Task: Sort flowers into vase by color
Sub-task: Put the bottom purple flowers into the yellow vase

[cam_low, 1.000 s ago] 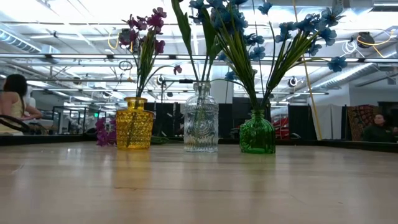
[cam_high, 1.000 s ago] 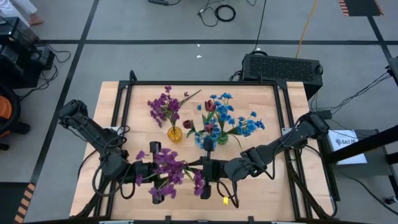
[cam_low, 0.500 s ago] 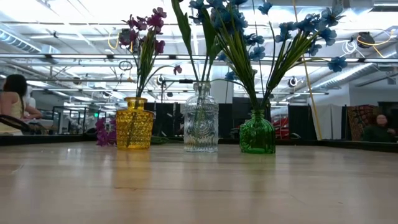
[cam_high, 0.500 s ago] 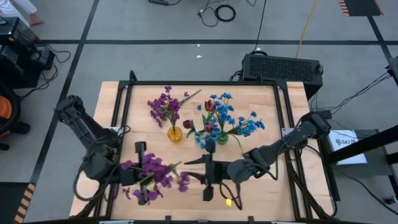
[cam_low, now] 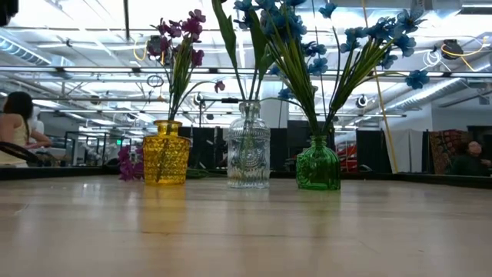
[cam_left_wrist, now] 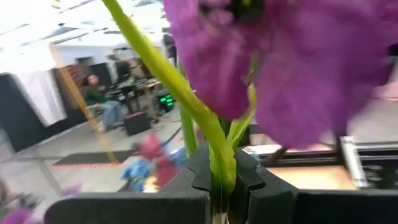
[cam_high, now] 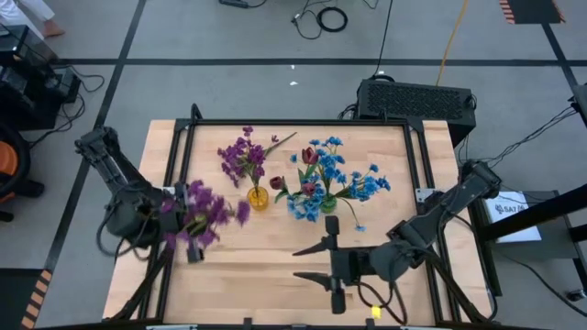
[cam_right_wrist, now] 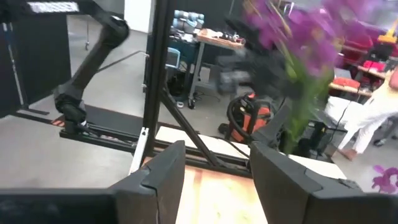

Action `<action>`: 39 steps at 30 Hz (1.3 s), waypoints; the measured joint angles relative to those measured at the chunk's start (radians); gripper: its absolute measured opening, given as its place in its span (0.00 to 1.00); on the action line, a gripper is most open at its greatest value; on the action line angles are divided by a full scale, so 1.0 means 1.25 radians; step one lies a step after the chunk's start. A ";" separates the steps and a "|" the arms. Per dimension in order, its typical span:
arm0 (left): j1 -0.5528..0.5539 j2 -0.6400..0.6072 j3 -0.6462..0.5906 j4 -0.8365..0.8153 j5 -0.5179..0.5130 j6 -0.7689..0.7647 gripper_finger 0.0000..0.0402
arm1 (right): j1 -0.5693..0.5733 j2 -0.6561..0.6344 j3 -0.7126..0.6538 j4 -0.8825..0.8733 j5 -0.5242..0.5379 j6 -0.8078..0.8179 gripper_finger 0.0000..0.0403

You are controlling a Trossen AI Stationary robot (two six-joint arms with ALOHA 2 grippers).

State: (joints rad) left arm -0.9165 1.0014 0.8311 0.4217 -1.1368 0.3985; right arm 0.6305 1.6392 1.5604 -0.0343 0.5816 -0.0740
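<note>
Since a second ago the purple sprig (cam_high: 200, 216) has passed from the right gripper to the left and travelled with the left arm toward the table's left edge, while the right gripper has drawn back toward the near edge; the left gripper (cam_high: 190, 223) is clamped on the sprig's green stem (cam_left_wrist: 214, 163), which the left wrist view shows pinched between its dark fingers (cam_left_wrist: 186, 180), the purple blossoms blurred above; in the high view the sprig hangs over the left rail of the table's frame (cam_high: 174, 165), just beside the yellow vase (cam_high: 259, 197) but apart from it; the right gripper (cam_high: 332, 265) stands with fingers (cam_right_wrist: 155, 180) spread and nothing between them, over the bare wood near the front edge of the table (cam_high: 275, 275); three vases stand in a row at mid-table: the yellow one (cam_low: 166, 151) with purple flowers (cam_low: 178, 38), the clear glass one (cam_low: 248, 155) in the middle, and the green one (cam_low: 318, 163) with blue flowers (cam_low: 377, 42); a dark red blossom (cam_high: 311, 155) shows among the blue ones from above; beyond the table a seated person (cam_low: 17, 127) is at the far left.
</note>
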 joint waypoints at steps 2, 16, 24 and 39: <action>0.029 -0.032 -0.049 0.039 0.001 0.000 0.05 | 0.009 -0.007 0.000 -0.004 0.000 -0.014 0.43; 0.271 -0.088 -0.223 0.153 0.199 -0.083 0.06 | 0.026 -0.013 0.000 -0.019 0.058 -0.055 0.43; 0.360 -0.078 -0.271 0.131 0.225 -0.165 0.07 | 0.026 -0.013 0.000 -0.020 0.061 -0.055 0.43; 0.412 -0.015 -0.279 0.139 0.261 -0.162 0.07 | 0.026 -0.013 0.000 -0.019 0.061 -0.055 0.43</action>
State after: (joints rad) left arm -0.4011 0.9829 0.4820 0.5953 -0.8104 0.1962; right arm 0.6632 1.6230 1.5604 -0.0586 0.6582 -0.1429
